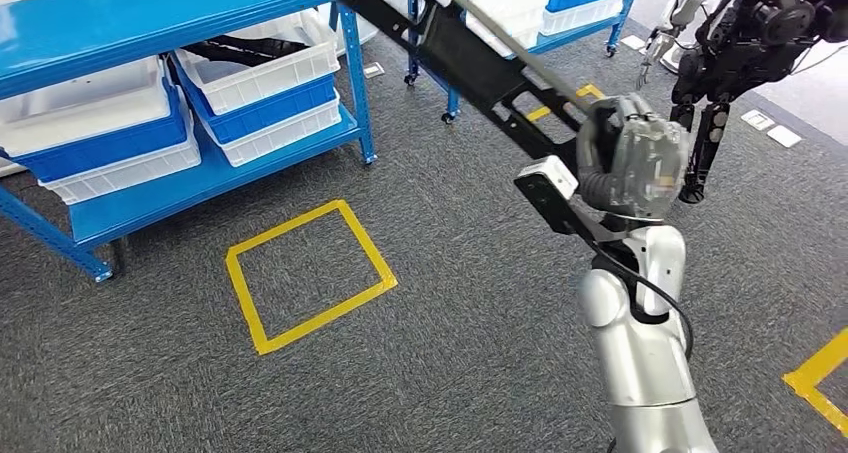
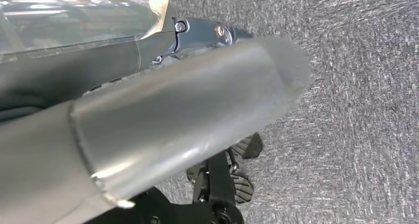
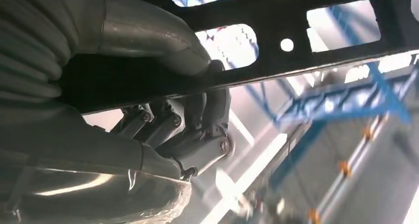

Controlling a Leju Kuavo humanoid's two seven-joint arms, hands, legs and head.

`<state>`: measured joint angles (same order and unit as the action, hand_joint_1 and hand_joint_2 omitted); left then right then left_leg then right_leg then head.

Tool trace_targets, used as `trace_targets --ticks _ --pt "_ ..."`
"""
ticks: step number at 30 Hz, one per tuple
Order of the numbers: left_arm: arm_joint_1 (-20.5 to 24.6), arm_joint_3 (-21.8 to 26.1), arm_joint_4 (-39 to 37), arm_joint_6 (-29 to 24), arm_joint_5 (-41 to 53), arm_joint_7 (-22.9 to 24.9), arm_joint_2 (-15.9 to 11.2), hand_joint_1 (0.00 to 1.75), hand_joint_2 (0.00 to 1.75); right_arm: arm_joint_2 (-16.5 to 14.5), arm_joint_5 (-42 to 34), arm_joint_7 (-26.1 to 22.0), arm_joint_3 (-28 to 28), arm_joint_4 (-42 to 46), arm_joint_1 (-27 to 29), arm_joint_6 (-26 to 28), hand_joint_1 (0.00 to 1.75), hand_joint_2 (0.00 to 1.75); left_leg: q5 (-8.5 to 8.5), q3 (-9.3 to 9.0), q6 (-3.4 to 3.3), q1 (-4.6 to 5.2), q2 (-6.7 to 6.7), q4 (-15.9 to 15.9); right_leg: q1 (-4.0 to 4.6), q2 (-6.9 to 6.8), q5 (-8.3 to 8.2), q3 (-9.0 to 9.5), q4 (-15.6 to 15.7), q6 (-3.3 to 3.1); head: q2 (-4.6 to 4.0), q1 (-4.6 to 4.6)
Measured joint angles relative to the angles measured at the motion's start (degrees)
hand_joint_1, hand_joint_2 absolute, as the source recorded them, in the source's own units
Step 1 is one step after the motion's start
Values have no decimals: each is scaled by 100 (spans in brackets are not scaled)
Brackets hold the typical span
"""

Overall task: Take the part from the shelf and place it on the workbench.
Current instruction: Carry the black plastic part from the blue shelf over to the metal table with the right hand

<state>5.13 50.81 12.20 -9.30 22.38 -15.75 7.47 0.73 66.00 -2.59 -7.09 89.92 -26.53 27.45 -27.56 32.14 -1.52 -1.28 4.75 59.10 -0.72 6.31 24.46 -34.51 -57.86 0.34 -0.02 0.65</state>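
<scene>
Already off the shelf [image 1: 150,13], the part [image 1: 470,58], a long black bar with cut-out slots, is carried in the air over the carpet [image 1: 420,323]. The right hand [image 1: 635,158] wraps it near its lower end, thumb over the upper edge and fingers [image 3: 197,135] curled under. Its long axis runs up and away from that hand toward the shelves. The left hand [image 2: 232,174] hangs over the carpet; whether it is closed I cannot tell. No workbench is visible, so a turn probably comes first.
</scene>
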Motion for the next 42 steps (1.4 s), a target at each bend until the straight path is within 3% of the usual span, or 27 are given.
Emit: trace_targets --ticks 2,3,5,7,9,10,11,13,15,17,18,20,22,23,24,25,27,28,29,31,33,35,37,39,40,41,42 --pt "14 1 -1 13 21 -5 3 0 0 119 362 38 142 232 127 191 175 175 -3 -33 -25 24 -117 -79 -3 131 -49 -48 23 81 0 -3" --pt "29 1 -1 17 34 -7 7 0 0 182 492 51 206 332 197 234 175 175 26 -46 -48 22 -196 -123 3 98 -45 -83 5 109 0 0" --pt "52 1 -1 22 56 -7 16 0 0 284 671 63 286 486 300 273 175 175 87 -62 -102 12 -369 -211 42 -169 130 -269 -308 109 1 37" --pt "57 1 -1 31 69 -6 18 0 0 339 791 95 310 586 403 319 175 175 105 -44 -126 28 -539 -226 34 -464 463 -601 -1021 74 1 68" --pt "58 2 -1 56 82 -7 18 0 0 372 936 154 334 671 559 398 175 175 107 -28 -127 39 -708 -223 9 -543 631 -789 -1530 108 0 70" --pt "59 1 -1 69 87 -7 19 0 0 388 1006 178 349 708 640 431 175 175 106 -26 -126 40 -785 -222 -5 -572 599 -728 -1492 153 0 72" --pt "61 2 -1 79 90 -8 20 0 0 406 1060 196 366 743 710 454 175 175 104 -29 -120 37 -861 -220 -21 -625 499 -551 -1226 208 0 73" --pt "67 2 -1 84 93 -10 19 0 0 434 1107 218 387 804 798 467 175 175 84 -38 -83 58 -990 -201 -29 -902 275 -76 -427 283 0 84" --pt "78 3 -1 84 95 -15 15 0 0 446 1117 233 395 858 843 490 175 175 64 -40 -29 106 -1106 -178 -13 -1067 180 152 12 249 0 78" --pt "93 3 -1 83 95 -20 12 0 0 462 1118 242 407 892 890 520 175 175 53 -47 15 111 -1222 -169 -13 -940 164 131 40 176 0 60" --pt "103 4 -1 81 95 -21 10 0 0 470 1121 245 413 907 911 531 175 175 23 -46 48 90 -1180 -147 -35 -869 151 122 40 145 0 53" --pt "109 7 -1 69 96 -20 7 0 0 476 1138 253 421 936 939 548 175 175 -200 55 113 40 -871 124 -68 -735 120 113 49 66 0 34" --pt "97 12 -2 53 102 -14 3 0 0 462 1180 277 421 952 989 589 175 175 -598 357 137 21 -548 821 -61 -607 99 95 49 1 0 10" --pt "89 14 -3 48 109 -10 2 0 0 453 1211 295 421 957 1029 612 175 175 -754 531 136 21 -496 1195 -47 -538 90 87 47 -24 0 2" --pt "84 15 -3 44 120 -6 1 0 0 450 1246 316 424 963 1074 628 175 175 -805 645 129 21 -481 1425 -33 -465 84 81 45 -33 0 1" --pt "81 15 -3 42 139 -2 -1 0 0 451 1286 336 428 976 1119 636 175 175 -744 665 114 21 -472 1454 -23 -390 80 78 42 -37 0 1" --pt "83 15 -3 40 195 13 -2 0 0 453 1362 380 439 1020 1192 635 175 175 -367 408 51 21 -385 910 -11 -235 74 81 33 -38 0 -1" --pt "84 14 -3 42 232 23 -3 0 0 453 1398 401 443 1053 1220 630 175 175 -196 221 7 17 -249 530 -1 -163 70 77 26 -29 0 1" --pt "86 13 -3 51 265 30 -3 0 0 451 1429 426 449 1088 1242 624 175 175 -83 72 -25 15 -132 211 8 -99 62 68 17 -17 0 5" --pt "91 9 -4 76 321 25 -2 0 0 446 1495 474 475 1165 1297 603 175 175 -48 -49 -57 33 -15 -49 2 14 29 22 15 38 0 3" --pt "109 7 -4 91 351 5 10 0 0 443 1557 504 520 1255 1379 559 175 175 -7 -67 -81 45 -142 -117 -4 82 -6 -36 24 106 0 -3" --pt "124 7 -3 82 358 2 23 0 0 451 1608 514 555 1337 1445 517 175 175 58 -92 -123 26 -290 -209 15 -153 96 -177 -164 133 0 16" --pt "119 7 -3 52 352 40 26 0 0 458 1630 515 565 1382 1480 492 175 175 84 -98 -144 26 -452 -245 4 -466 394 -488 -773 126 0 43" --pt "109 8 -4 16 346 108 26 0 0 459 1634 514 563 1395 1535 470 175 175 82 -83 -144 32 -626 -244 -30 -549 634 -787 -1432 165 0 60" --pt "106 9 -5 -1 344 135 28 0 0 460 1636 514 562 1396 1568 465 175 175 79 -78 -139 29 -712 -242 -51 -569 645 -811 -1527 212 0 60" --pt "105 9 -7 -11 343 154 34 0 0 461 1640 513 562 1396 1595 461 175 175 74 -79 -130 24 -790 -241 -72 -601 575 -712 -1386 273 0 64" --pt "106 9 -8 -20 343 163 41 0 0 462 1643 513 562 1397 1613 459 175 175 66 -85 -115 17 -864 -239 -95 -668 449 -504 -1041 336 0 62"
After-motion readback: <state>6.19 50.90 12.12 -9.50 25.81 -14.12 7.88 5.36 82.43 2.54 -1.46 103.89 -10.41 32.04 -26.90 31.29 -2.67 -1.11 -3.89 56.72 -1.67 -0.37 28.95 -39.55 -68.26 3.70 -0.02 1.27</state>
